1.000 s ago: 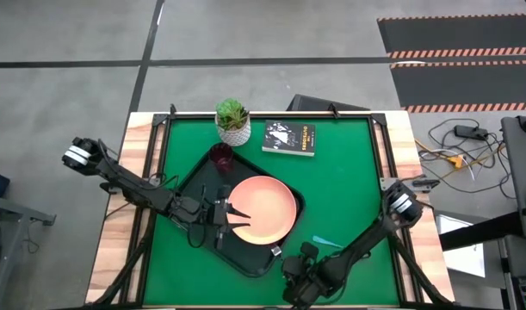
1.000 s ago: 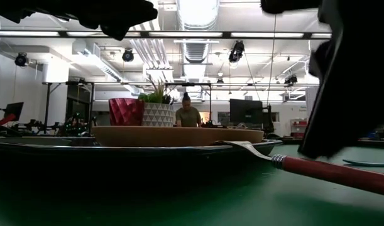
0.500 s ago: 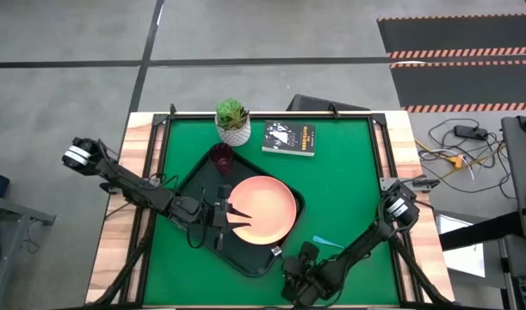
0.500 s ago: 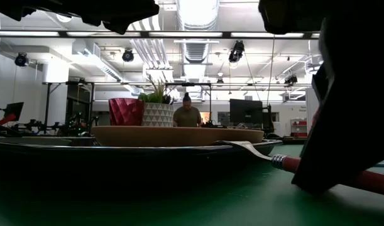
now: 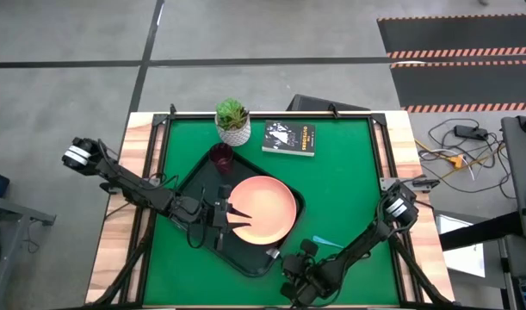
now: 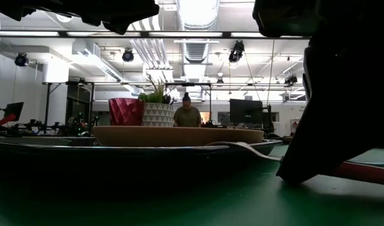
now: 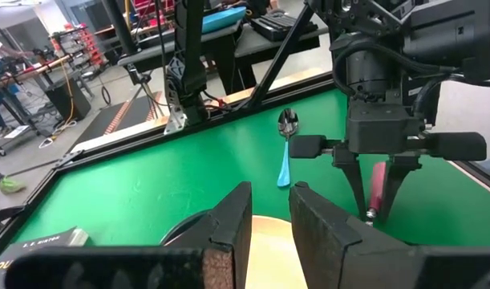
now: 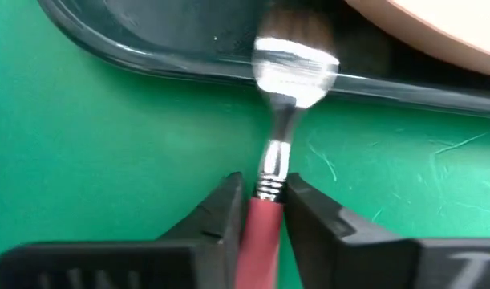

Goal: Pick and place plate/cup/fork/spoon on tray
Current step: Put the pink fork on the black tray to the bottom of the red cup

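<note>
1. The green felt tabletop (image 5: 349, 189) is lying flat inside a wooden frame, on a grey concrete floor; the low view is showing a workshop with ceiling lights and a person (image 6: 187, 115) far behind.
2. The right gripper (image 8: 262, 210) is pinching the fork (image 8: 265, 233) by its glossy pink handle between both fingers, metal tines resting over the tray (image 5: 198, 185) rim just ahead.
3. The left gripper (image 7: 269, 221) is hovering over the smooth round plate (image 5: 263, 209), fingers slightly spread, gripping nothing.
4. The spoon (image 7: 285, 152) is lying on felt beyond the left fingers; the ribbed red cup (image 5: 220, 156) is standing on the tray.
</note>
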Motion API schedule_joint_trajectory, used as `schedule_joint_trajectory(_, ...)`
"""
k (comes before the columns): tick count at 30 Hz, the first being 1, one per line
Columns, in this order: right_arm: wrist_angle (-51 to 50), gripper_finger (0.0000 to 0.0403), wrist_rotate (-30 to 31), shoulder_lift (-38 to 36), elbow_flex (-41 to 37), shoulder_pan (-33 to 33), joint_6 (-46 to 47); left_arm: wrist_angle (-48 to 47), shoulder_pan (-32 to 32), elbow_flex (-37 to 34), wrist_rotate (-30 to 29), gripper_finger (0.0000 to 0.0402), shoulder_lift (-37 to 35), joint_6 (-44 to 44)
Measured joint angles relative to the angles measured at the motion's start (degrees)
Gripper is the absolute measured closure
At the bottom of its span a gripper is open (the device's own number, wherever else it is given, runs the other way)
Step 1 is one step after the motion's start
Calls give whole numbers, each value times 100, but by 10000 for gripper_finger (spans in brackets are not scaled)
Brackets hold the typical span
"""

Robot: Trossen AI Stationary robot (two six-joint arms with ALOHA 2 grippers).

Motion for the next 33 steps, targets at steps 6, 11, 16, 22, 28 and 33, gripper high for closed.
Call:
schedule_joint_trajectory(6, -29, 366, -54, -16, -2, -2, -9, 0, 0, 0, 0, 333, 0, -2)
schedule_joint_trajectory(11, -133, 364, -165, -157, -23, -7, -227, 2, 0, 0, 0, 333, 0, -4)
schedule_joint_trajectory(16, -333, 365, -192, -579, -24, 47, -530, -3, 0, 18, 0, 333, 0, -5)
schedule_joint_trajectory(22, -456, 365, -41, -1154, -136, 63, -1143, 13, 0, 33, 0, 333, 0, -9)
schedule_joint_trajectory(28, -396, 365, 318, -1868, -664, 63, -1507, 67, 0, 33, 0, 333, 0, -9)
schedule_joint_trajectory(33, 517, 365, 768, -2583, -1618, 63, -1825, 172, 0, 20, 0, 333, -2, -15)
